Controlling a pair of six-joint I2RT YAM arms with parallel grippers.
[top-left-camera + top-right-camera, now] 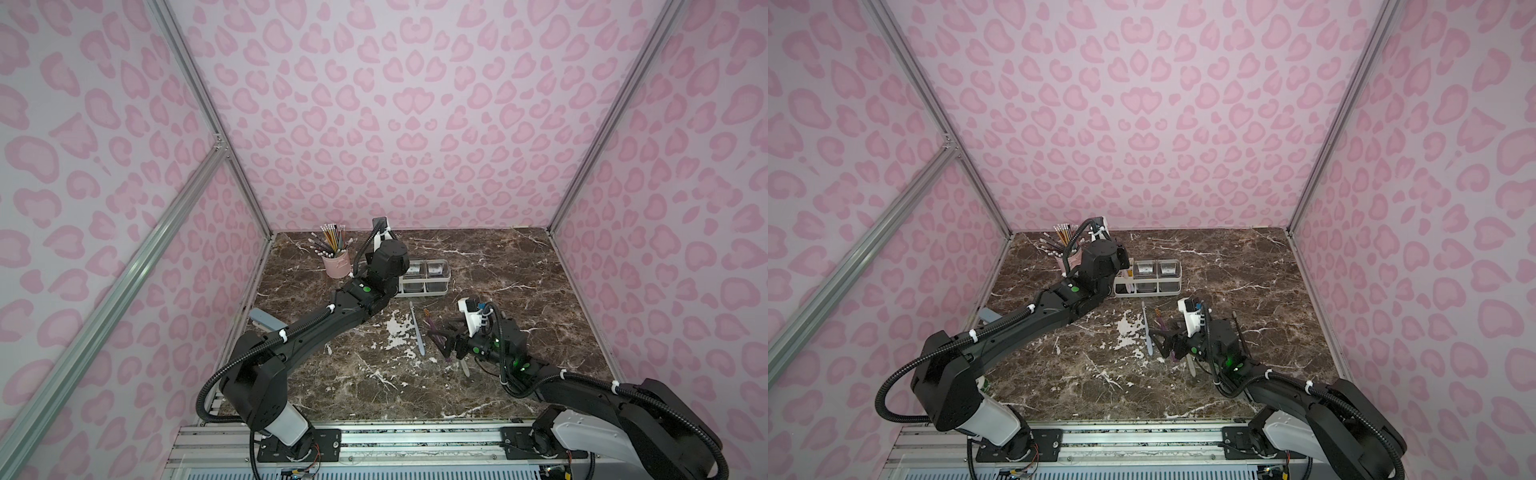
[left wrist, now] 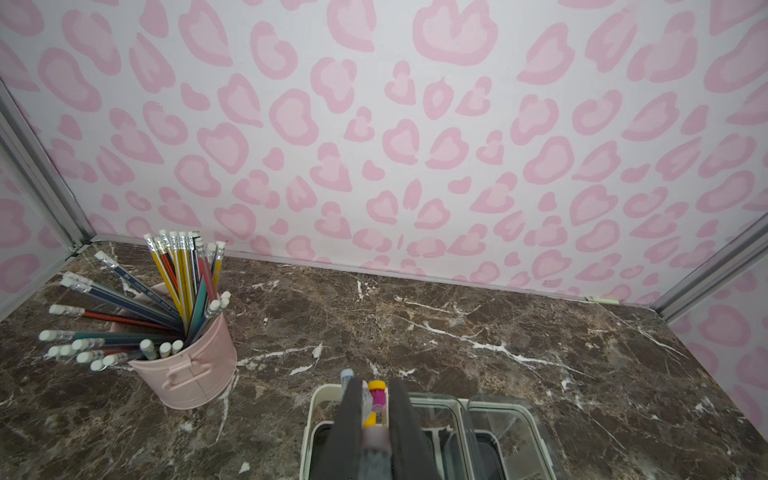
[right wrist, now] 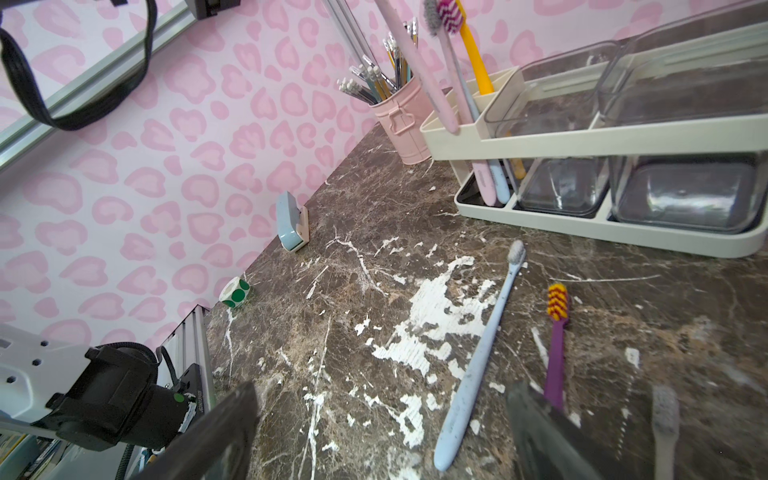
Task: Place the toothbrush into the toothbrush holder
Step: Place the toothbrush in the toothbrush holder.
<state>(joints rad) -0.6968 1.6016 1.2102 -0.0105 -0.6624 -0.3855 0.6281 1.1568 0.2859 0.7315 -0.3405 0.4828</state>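
The white toothbrush holder (image 1: 428, 291) (image 1: 1148, 293) stands at the back of the marble table. My left gripper (image 2: 376, 384) hangs over its slotted end (image 2: 322, 395), shut on a pink toothbrush (image 2: 376, 441). In the right wrist view that pink toothbrush (image 3: 419, 70) slants down to the holder's upper rim, still outside the slots, beside a grey and a yellow one. My right gripper (image 3: 378, 399) (image 1: 440, 336) is open low over the table. A light blue toothbrush (image 3: 478, 361) (image 1: 417, 328) lies between its fingers, and a purple one (image 3: 556, 365) lies by one finger.
A pink cup of pencils (image 1: 336, 264) (image 2: 191, 365) stands left of the holder. A third toothbrush with grey bristles (image 3: 665, 419) lies under my right wrist. A blue stapler-like object (image 3: 291, 224) and a green sticker roll (image 3: 234, 293) sit along the left wall.
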